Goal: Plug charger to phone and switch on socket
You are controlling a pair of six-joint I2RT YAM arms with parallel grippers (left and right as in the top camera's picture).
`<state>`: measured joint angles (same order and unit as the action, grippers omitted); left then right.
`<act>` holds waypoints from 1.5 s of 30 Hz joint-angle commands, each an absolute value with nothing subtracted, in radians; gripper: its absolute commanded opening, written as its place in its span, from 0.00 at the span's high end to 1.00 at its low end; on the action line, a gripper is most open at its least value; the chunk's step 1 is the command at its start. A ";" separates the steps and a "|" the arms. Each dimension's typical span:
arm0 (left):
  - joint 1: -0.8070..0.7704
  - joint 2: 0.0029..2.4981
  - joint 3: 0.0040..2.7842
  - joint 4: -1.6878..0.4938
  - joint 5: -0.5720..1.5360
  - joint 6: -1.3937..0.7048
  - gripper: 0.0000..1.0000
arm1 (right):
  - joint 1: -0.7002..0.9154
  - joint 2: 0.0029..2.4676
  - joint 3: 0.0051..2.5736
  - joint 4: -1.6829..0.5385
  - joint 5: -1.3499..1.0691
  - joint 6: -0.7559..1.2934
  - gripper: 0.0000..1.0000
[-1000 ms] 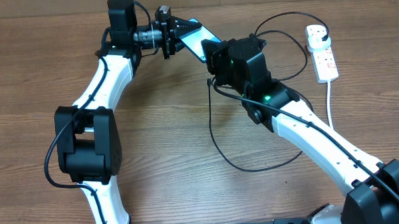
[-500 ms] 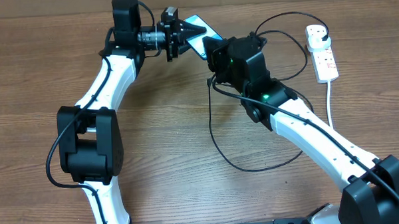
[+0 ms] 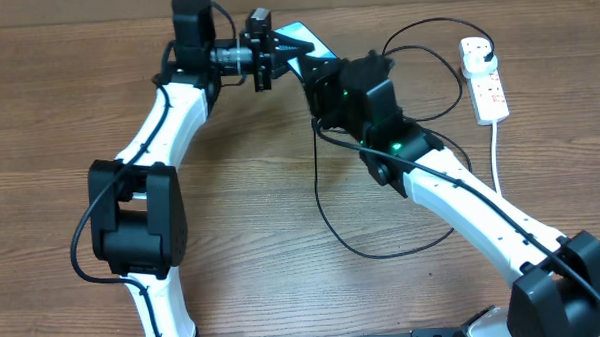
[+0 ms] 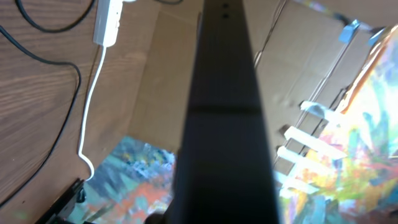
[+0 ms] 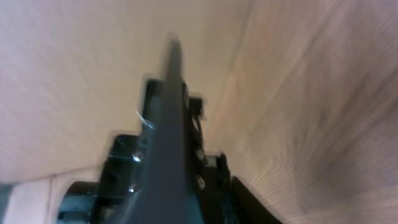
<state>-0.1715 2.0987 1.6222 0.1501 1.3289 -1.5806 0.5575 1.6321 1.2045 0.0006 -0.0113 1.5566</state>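
My left end effector [image 3: 272,55] is clenched on the slim black-edged blue-screened smartphone [image 3: 297,38] above the counter [image 3: 58,117], whether the right end effector [image 3: 319,78] is clenched I cannot tell; next, the thin black charger cable [image 3: 318,193] needs its tip seated

The left arm [image 3: 163,113] rises from 7 o'clock toward 12 o'clock, wrist turned to 3 o'clock; the left gripper [image 3: 276,54] is pinched closed; the right arm [image 3: 461,198] stretches from 5 o'clock toward 12 o'clock; the right gripper [image 3: 319,76] sits hidden beneath its wrist.
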 commanded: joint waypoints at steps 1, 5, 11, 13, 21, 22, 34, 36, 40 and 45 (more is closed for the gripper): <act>-0.188 2.073 1.647 0.154 1.343 -1.522 0.96 | 0.569 1.648 1.192 0.002 -0.068 1.476 0.39; -0.152 2.073 1.647 0.154 1.343 -1.475 0.96 | 0.551 1.646 1.192 0.004 -0.068 1.390 0.21; -0.073 2.073 1.647 0.097 1.388 -1.305 0.96 | 0.499 1.610 1.192 -0.012 -0.091 1.088 0.00; -0.049 2.073 1.647 0.058 1.405 -1.243 0.96 | 0.484 1.589 1.192 -0.047 -0.110 0.993 0.00; 0.033 2.073 1.646 -0.187 1.412 -0.994 0.96 | 0.436 1.536 1.296 -0.481 -0.193 0.650 0.00; 0.033 2.073 1.646 -0.204 1.412 -0.994 0.96 | 0.436 1.541 1.328 -0.549 -0.192 0.612 0.00; 0.038 2.073 1.646 -0.217 1.406 -0.994 0.96 | 0.436 1.788 1.649 -0.970 -0.206 0.372 0.00; 0.062 2.073 1.646 -0.217 1.407 -0.994 0.96 | 0.436 1.838 1.649 -0.958 -0.220 0.365 0.00; 0.124 2.073 1.646 -0.217 1.407 -0.990 0.96 | 0.436 1.903 1.649 -0.899 -0.188 0.365 0.00; 0.175 2.073 1.646 -0.239 1.419 -0.986 0.95 | 0.436 1.947 1.643 -0.804 -0.157 0.394 0.09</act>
